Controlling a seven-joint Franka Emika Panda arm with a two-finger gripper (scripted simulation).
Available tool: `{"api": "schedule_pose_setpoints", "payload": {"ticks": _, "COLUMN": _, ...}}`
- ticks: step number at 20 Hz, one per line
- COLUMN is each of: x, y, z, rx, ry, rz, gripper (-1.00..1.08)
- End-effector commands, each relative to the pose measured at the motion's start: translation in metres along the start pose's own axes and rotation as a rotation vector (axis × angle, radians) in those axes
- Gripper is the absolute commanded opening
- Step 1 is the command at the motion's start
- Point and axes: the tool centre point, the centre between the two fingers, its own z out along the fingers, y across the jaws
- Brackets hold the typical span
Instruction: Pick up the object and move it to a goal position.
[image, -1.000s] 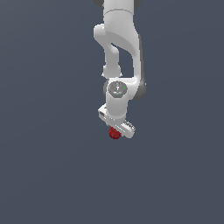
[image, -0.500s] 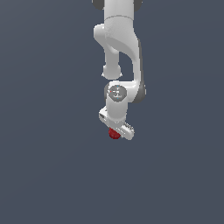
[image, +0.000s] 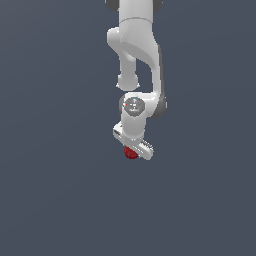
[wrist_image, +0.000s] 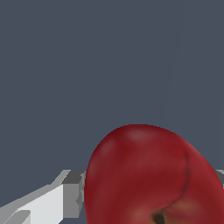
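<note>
The object is a small dark-red plum-like fruit with a smooth surface. It sits under the white hand of the arm in the exterior view. My gripper (image: 133, 152) is shut on it, and most of the fruit is hidden behind the hand. In the wrist view the fruit (wrist_image: 148, 175) fills the near part of the picture. It is pressed between my two grey-white fingers (wrist_image: 65, 192), and only a sliver of the other finger shows past it. No goal marker shows in either view.
The white arm (image: 135, 55) reaches down from the top of the exterior view. Behind it is only a plain dark blue-grey ground (image: 55, 190), with no other objects or edges in view.
The fruit stays in the gripper at nearly the same spot. The arm's wrist joint has shifted slightly down.
</note>
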Motion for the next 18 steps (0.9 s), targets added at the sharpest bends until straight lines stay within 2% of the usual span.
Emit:
{"api": "schedule_pose_setpoints", "payload": {"ticks": 1, "x": 0.000, "y": -0.003, "z": -0.004, "rx": 0.002, "ry": 0.002, "rz": -0.001, "gripper": -1.00}}
{"api": "schedule_pose_setpoints", "payload": {"ticks": 9, "x": -0.003, "y": -0.023, "z": -0.041, "rx": 0.001, "ry": 0.002, "rz": 0.000, "gripper": -1.00}}
{"api": "schedule_pose_setpoints", "payload": {"ticks": 18, "x": -0.008, "y": -0.067, "z": -0.116, "rx": 0.000, "ry": 0.002, "rz": 0.000, "gripper": -1.00}}
